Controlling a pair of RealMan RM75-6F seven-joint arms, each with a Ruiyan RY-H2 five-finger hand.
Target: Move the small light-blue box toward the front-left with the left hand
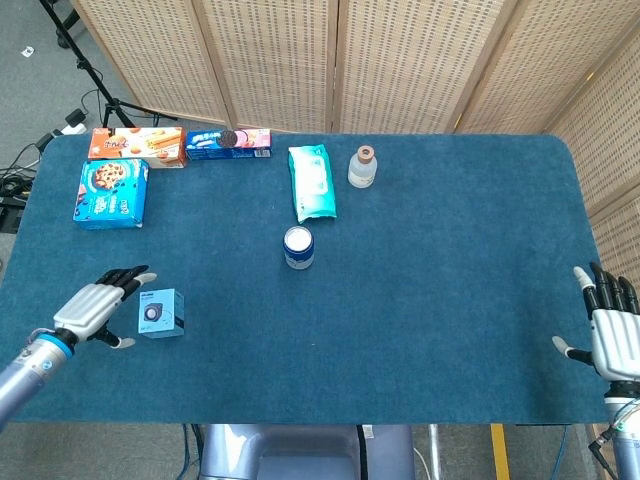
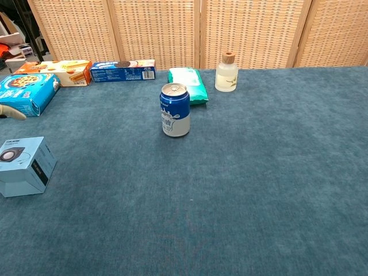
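The small light-blue box (image 1: 161, 313) rests flat on the blue table near its front-left corner; the chest view shows the box (image 2: 24, 165) at the left edge. My left hand (image 1: 95, 306) lies just left of the box, fingers spread, holding nothing, with a small gap between them. In the chest view only a fingertip (image 2: 12, 112) of it shows at the left border. My right hand (image 1: 608, 325) hovers at the table's front-right edge, fingers apart and empty.
A blue can (image 1: 298, 247) stands mid-table, with a green wipes pack (image 1: 312, 182) and a small bottle (image 1: 363, 167) behind it. Biscuit boxes (image 1: 111, 192) (image 1: 136, 145) (image 1: 228, 142) line the back left. A wicker screen stands behind the table.
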